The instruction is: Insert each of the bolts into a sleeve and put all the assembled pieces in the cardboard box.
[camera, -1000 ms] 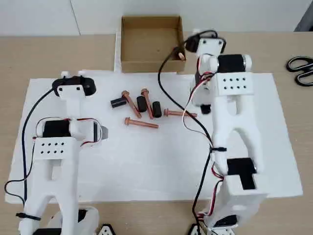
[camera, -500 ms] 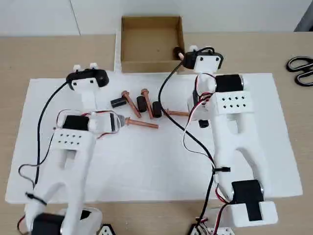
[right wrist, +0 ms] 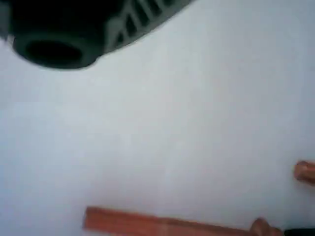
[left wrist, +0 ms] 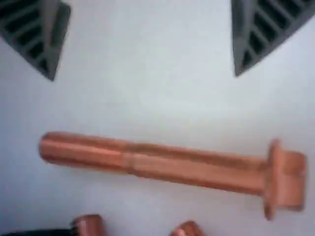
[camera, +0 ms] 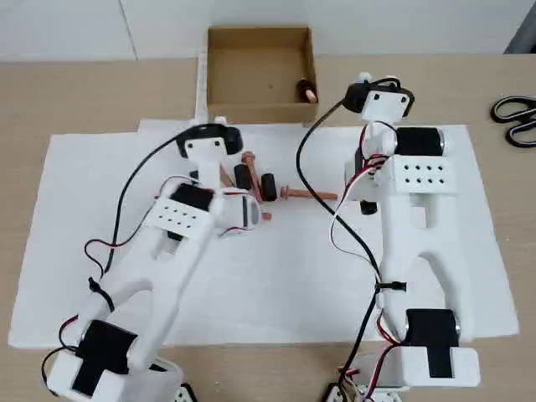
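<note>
A copper bolt [left wrist: 162, 167] lies flat on the white sheet just beyond my left gripper [left wrist: 143, 76], which is open and holds nothing. In the high view my left arm [camera: 188, 218] leans over the heap of parts. Beside it lie two black sleeves [camera: 242, 177] [camera: 269, 185], and another bolt [camera: 310, 194] lies toward my right arm [camera: 419, 176]. One bolt in a sleeve [camera: 307, 90] rests in the cardboard box [camera: 251, 71], at its right wall. The right wrist view has a bolt shaft [right wrist: 162, 223] on the sheet and a dark round part [right wrist: 49, 46].
The white foam sheet [camera: 251, 293] covers the table's middle, bare in front of the parts. Black scissors [camera: 515, 117] lie at the far right edge. Cables run from both wrists.
My left arm has swung right and forward over the bolts and sleeves. My right arm has drawn back from the box, and the bolt with its sleeve now lies inside.
</note>
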Tool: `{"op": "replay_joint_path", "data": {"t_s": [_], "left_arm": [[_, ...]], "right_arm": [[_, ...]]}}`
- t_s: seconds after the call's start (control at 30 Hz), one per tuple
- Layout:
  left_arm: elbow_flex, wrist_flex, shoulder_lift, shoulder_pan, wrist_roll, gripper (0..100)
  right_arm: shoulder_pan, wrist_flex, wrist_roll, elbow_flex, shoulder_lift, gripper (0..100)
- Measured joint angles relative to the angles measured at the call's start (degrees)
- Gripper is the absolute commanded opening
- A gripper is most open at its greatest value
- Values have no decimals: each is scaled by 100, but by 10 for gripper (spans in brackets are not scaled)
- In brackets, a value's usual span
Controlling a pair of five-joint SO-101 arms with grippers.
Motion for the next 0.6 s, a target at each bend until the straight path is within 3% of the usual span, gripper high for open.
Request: {"op": "replay_joint_path", "data": {"t_s": [0.23,0.6], "left_arm": [[-158,-360,0,-237,1749,221],[-88,-484,9,-193,2910,221]], "right_arm": [[0,0,0,0,0,9],[9,0,0,0,0,9]]}}
